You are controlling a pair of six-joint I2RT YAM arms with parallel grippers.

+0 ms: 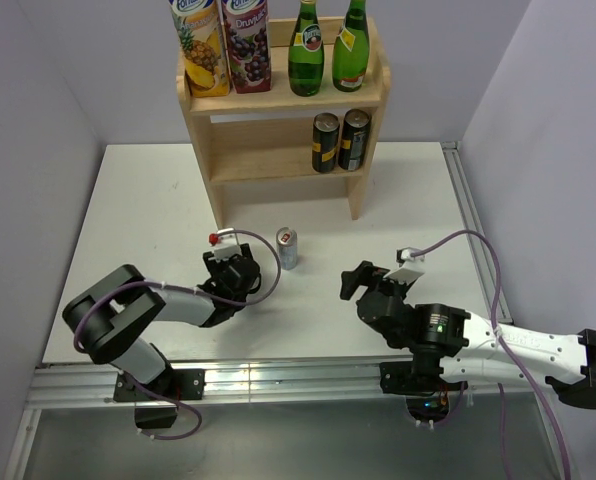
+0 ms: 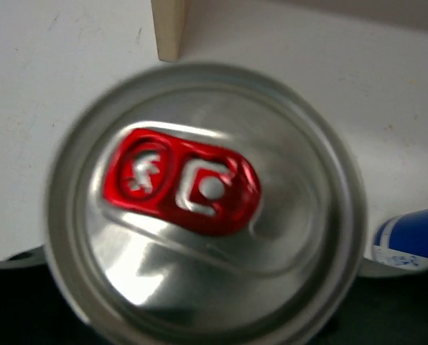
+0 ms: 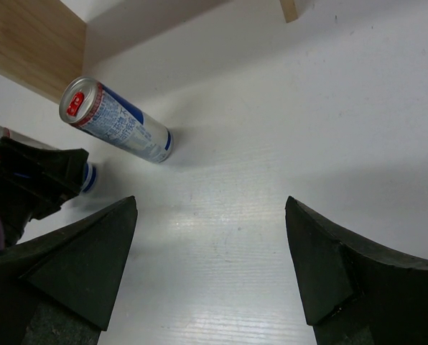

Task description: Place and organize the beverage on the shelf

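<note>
Top external view, left to right. Left pincer (image 1: 228, 263) over the left half of the worktop (image 1: 138, 200), short of its centre, closing around the left can (image 2: 199, 208). Lid and red tab facing up, filling the left wrist view. In the right wrist view, black fingers (image 3: 42, 176) around the can's body, with a blue band at its base showing past them. Contact between that base and the worktop: cannot tell.

Standing can (image 1: 288, 248) upright near the centre of the worktop, just right of the left pincer and apart from it. Silver-and-blue body, red tab.

Shelf (image 1: 258, 135) at the middle of the far edge of the worktop, behind the standing can.
- **Top tier:** pineapple juice carton (image 1: 200, 50), grape juice carton (image 1: 248, 45), left green bottle (image 1: 306, 55), right green bottle (image 1: 352, 50), all upright in one row inside the raised rim.
- **Lower tier, right end:** left dark can (image 1: 325, 143) and right dark can (image 1: 354, 140), upright and side by side.

Right pincer (image 1: 355, 280) over the right half of the worktop, toward the near edge, well apart from the standing can and the left can. Fingers spread wide over bare white surface in the right wrist view, with the standing can and the left can at upper left of that view.
</note>
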